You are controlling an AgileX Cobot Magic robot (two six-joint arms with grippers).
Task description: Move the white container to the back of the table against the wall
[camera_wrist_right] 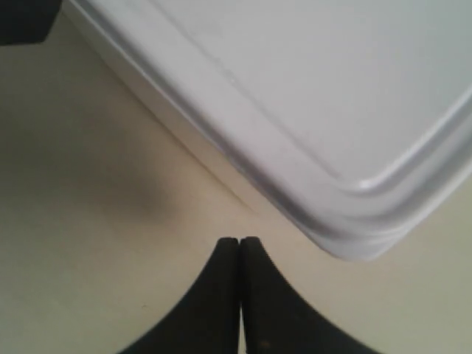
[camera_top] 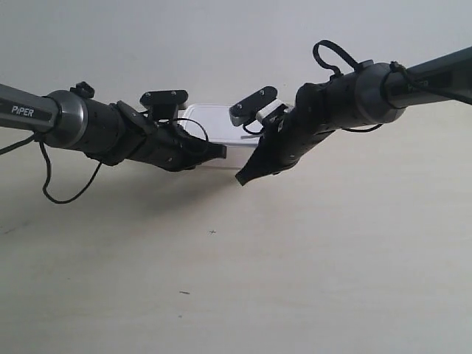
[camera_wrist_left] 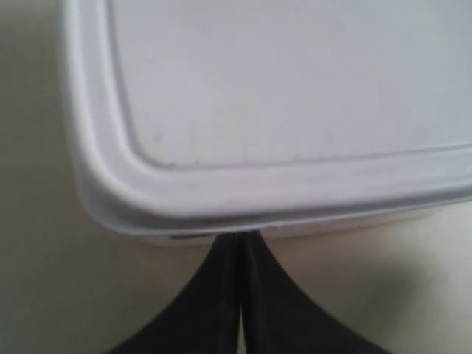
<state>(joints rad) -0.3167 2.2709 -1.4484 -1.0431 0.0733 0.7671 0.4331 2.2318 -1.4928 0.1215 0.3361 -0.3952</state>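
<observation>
The white container (camera_top: 217, 122) sits on the table (camera_top: 310, 280) near the wall (camera_top: 221, 44), with two hands in front of it, each pinched shut on nothing. The left hand (camera_wrist_left: 240, 240) touches under its rim and the right hand (camera_wrist_right: 239, 242) is just short of a corner, so uneven pushing could swivel it askew.
</observation>
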